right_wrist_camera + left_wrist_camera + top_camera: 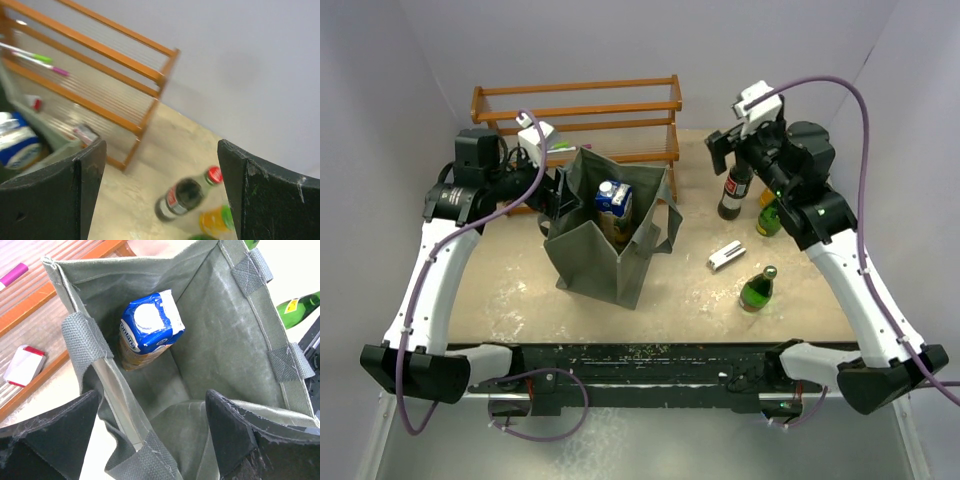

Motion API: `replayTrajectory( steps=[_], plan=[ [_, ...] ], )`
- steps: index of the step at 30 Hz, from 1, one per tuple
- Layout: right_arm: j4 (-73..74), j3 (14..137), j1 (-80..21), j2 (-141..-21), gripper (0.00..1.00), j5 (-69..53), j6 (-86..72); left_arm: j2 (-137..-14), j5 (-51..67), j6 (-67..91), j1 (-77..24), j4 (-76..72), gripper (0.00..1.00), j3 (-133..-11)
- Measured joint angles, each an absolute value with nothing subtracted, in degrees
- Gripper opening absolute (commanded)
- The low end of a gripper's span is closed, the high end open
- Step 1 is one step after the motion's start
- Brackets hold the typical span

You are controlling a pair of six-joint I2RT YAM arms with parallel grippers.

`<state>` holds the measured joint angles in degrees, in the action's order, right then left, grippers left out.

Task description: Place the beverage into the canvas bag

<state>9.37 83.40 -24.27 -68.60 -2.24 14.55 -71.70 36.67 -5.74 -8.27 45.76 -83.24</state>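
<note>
Progress is judged partial: one blue carton stands upright inside the canvas bag, while a dark red-capped bottle and a green bottle stand outside, to the bag's right. The left gripper, jaws spread and empty, sits at the bag's rim. The right gripper, likewise spread and empty, hovers above the dark bottle.

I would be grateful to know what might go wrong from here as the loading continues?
The dark bottle below the open right gripper stands close to an orange-and-green bottle, so closing in could knock that neighbour. The carton stands in the canvas bag, so a bottle lowered in might land on it. The left gripper is open at the soft rim, so the bag could sag or shift.
</note>
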Motion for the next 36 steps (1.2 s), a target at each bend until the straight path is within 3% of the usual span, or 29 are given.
replayTrajectory(
  steps=[9,20,36],
  plan=[
    [10.5,81.9,-14.7,-72.0,0.9,6.4,10.3,-68.7,35.4,-6.7,-8.3,43.8,0.89,-80.4],
    [11.0,81.9,-9.0,-81.8,0.88,5.4,7.6,-66.1,35.7,-7.1,-8.3,42.9,0.89,-78.8],
    [12.6,84.1,-6.7,-90.0,0.54,-1.1,4.6,-65.9,36.2,-7.1,-8.3,42.5,0.88,-78.0]
  ],
)
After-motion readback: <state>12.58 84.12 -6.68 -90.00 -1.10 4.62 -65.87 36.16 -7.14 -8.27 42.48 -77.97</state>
